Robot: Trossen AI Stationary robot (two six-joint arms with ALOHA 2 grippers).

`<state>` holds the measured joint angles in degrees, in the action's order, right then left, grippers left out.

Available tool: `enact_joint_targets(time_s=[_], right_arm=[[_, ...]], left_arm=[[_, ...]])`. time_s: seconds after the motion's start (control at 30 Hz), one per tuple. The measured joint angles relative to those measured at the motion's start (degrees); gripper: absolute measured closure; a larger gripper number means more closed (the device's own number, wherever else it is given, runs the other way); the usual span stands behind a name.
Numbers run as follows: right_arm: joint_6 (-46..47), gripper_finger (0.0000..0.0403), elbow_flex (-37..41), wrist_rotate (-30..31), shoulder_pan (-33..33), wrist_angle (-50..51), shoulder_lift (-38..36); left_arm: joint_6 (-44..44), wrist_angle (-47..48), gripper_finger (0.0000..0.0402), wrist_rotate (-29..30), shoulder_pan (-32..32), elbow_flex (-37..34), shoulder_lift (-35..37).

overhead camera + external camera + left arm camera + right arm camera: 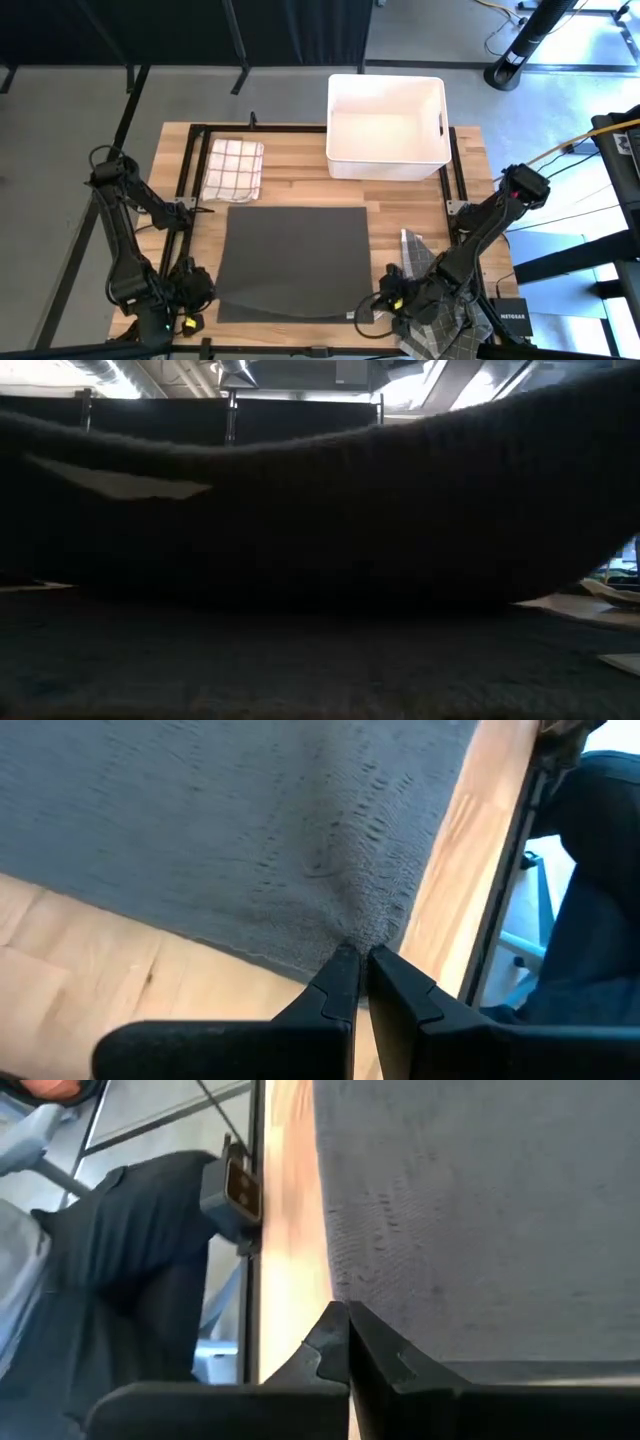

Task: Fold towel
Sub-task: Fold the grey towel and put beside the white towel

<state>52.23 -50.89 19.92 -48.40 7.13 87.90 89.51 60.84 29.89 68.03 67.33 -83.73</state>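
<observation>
Dark grey towel (pixel 295 262) flat mid-desk (pixel 300 170), roughly square, slightly longer left-right. Left pincer (pixel 362 958) clenched on near-left corner, right pincer (pixel 347 1312) clenched on near-right corner; near edge lifted slightly.

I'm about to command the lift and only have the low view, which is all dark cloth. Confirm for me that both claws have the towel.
Observer: The left claw is shut on the near left corner of the grey towel, seen from its wrist camera.
Operator: Now give me the right side.
Observer: The right claw is shut on the towel's near right corner, at the edge next to the wood.
Operator: Tell me what else is on the table.
Observer: A white bin stands at the far edge, a folded checked towel lies to its left, and another checked cloth lies crumpled under the right arm.
</observation>
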Motion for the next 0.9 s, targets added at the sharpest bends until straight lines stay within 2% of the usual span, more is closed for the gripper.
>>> enact_joint_targets(time_s=[0.2, 0.33, 0.47, 0.6, 0.9], right_arm=[[5.43, 0.0403, 0.00, -6.23, 0.00, 0.38, 3.69], [7.82, 0.0403, -0.04, -8.88, 0.00, -0.28, 5.40], [8.25, 0.0403, -0.04, -10.53, 0.00, -0.82, 6.74], [9.15, 0.0403, -0.07, -12.08, 0.04, -0.75, 7.36], [9.26, 0.0384, -0.09, -12.35, 0.04, -0.69, 7.29]], left_arm=[[-1.02, -0.26, 0.0396, -0.40, -0.02, 0.00, -3.09], [-0.32, -0.68, 0.0396, -3.12, -0.02, 0.00, -6.22], [1.08, -3.85, 0.0396, -7.16, -0.02, 0.00, -9.81], [-1.18, -7.32, 0.0396, -11.08, -0.04, 0.00, -12.99], [-0.38, -11.32, 0.0391, -11.92, -0.26, 0.00, -16.34]])
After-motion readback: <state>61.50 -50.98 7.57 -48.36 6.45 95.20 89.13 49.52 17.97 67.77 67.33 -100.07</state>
